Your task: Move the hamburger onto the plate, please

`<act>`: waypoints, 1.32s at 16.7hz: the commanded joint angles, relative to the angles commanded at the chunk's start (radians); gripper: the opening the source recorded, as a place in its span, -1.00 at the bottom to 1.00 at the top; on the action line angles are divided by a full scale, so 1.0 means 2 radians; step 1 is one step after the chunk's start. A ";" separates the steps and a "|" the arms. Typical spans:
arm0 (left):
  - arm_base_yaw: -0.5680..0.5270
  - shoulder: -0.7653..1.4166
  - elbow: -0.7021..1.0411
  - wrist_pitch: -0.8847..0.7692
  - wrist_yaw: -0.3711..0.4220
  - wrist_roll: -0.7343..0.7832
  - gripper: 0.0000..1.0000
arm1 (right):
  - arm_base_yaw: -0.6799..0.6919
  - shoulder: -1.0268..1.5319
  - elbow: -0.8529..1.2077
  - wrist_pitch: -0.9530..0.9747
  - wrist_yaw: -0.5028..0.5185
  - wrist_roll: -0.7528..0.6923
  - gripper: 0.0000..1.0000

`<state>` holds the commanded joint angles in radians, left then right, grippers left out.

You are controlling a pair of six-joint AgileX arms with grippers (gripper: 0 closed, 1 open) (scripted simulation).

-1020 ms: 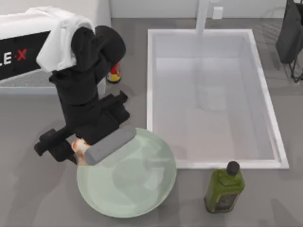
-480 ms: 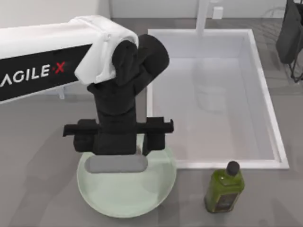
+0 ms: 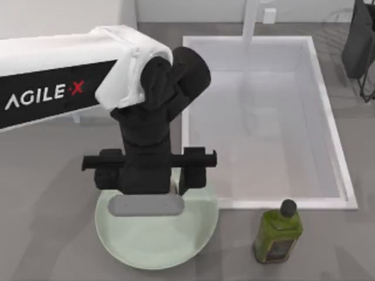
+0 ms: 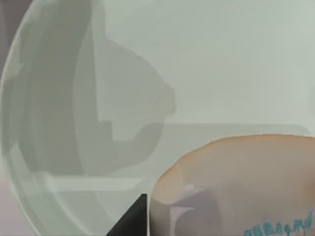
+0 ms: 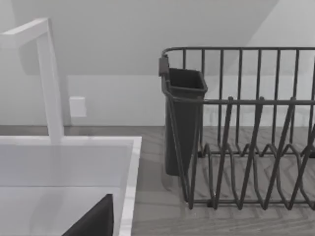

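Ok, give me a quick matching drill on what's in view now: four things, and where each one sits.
Things:
1. plate
2. hamburger
3. green bottle
4. dish rack

Places:
A. standing on the table below the middle of the sink's lower edge
B. close under the left wrist camera, above the plate
C. beside the sink, past its faucet
D. under the left arm, by the sink's lower-left corner

Pairs: 1-D, 2-B, 3-A, 4-C

White "AGILE·X" lettering, the X red, on the left arm (image 3: 53, 88); teal print on the hamburger (image 4: 236, 187) held close under that arm's gripper, seemingly illegible.
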<state>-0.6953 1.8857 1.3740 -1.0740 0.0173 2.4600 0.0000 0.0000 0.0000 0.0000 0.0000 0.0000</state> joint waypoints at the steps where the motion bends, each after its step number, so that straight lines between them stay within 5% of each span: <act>1: 0.000 0.004 -0.009 0.015 0.000 -0.001 -1.00 | 0.000 0.000 0.000 0.000 0.000 0.000 1.00; 8: -0.001 0.023 -0.042 0.063 0.001 0.000 -1.00 | 0.000 0.000 0.000 0.000 0.000 0.000 1.00; 21: -0.001 0.023 -0.042 0.063 0.001 0.000 0.96 | 0.000 0.000 0.000 0.000 0.000 0.000 1.00; 22: -0.001 0.023 -0.042 0.063 0.001 0.000 1.00 | 0.000 0.000 0.000 0.000 0.000 0.000 1.00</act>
<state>-0.6981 1.9312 1.2891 -0.9474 0.0185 2.4608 0.0000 0.0000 0.0000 0.0000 0.0000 0.0000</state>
